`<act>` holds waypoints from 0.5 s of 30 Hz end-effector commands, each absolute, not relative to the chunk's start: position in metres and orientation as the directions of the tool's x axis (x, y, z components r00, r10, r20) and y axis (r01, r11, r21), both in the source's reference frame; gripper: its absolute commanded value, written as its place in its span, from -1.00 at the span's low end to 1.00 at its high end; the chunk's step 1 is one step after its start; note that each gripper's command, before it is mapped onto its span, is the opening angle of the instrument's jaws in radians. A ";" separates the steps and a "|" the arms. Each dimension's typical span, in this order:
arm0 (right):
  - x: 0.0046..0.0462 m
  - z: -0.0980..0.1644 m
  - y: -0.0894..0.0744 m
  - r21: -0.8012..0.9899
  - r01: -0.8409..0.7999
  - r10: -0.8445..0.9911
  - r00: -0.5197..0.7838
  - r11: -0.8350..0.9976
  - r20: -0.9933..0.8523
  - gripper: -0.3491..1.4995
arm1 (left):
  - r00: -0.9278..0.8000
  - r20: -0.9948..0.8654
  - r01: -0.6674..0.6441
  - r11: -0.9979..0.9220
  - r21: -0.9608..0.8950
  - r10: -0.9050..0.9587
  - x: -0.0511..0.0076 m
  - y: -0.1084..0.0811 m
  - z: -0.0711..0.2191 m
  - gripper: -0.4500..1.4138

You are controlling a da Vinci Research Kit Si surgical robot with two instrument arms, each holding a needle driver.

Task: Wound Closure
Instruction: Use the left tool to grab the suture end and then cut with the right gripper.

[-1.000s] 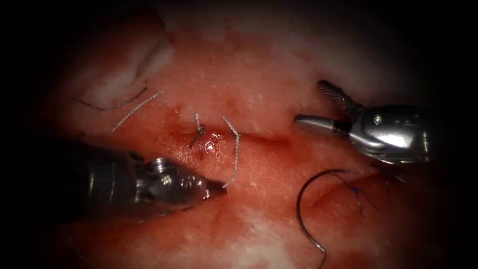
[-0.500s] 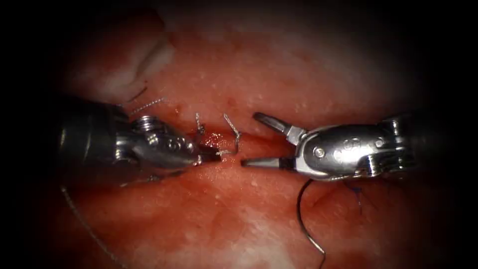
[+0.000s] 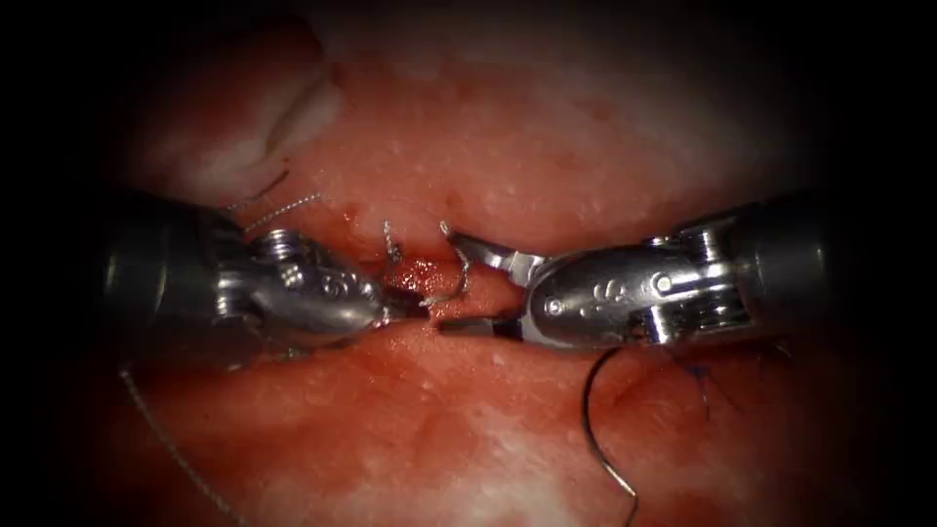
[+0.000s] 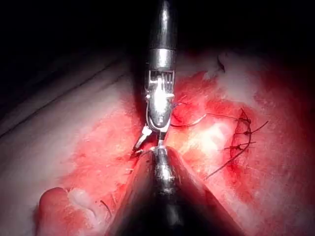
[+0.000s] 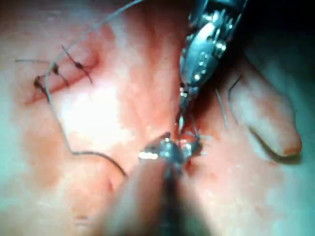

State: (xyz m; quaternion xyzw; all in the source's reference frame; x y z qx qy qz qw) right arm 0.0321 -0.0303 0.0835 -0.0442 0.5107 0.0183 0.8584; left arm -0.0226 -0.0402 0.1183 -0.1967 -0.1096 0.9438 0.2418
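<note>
left tool [image 3: 293,293]: polished silver wrist, rounded housing, round pivot screw on top, faint stamped marks, dark grey shaft behind | left claw [image 3: 415,304]: short, dark, tapered | right tool [image 3: 625,298]: bright steel clevis, round rivets, stamped marks, ribbed pulley grooves, dark shaft | right claw [image 3: 454,283]: two slim silver blades

The needle [image 3: 590,410] loses its upper arc behind the right tool's wrist and its lower end at the picture's edge. The knot [image 3: 415,278] between both claws is too small to make out.
</note>
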 end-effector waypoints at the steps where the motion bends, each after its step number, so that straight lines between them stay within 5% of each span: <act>1: 0.0332 0.084 -0.031 -0.061 -0.076 -0.017 0.477 0.995 -0.879 0.74 | -0.806 -0.319 -0.413 -0.859 -0.302 0.499 -0.0232 -0.040 0.119 -1.00; 15: 0.0370 0.085 -0.031 -0.074 -0.078 -0.029 0.473 0.994 -0.881 0.67 | -0.805 -0.317 -0.417 -0.859 -0.297 0.501 -0.0233 -0.041 0.119 -1.00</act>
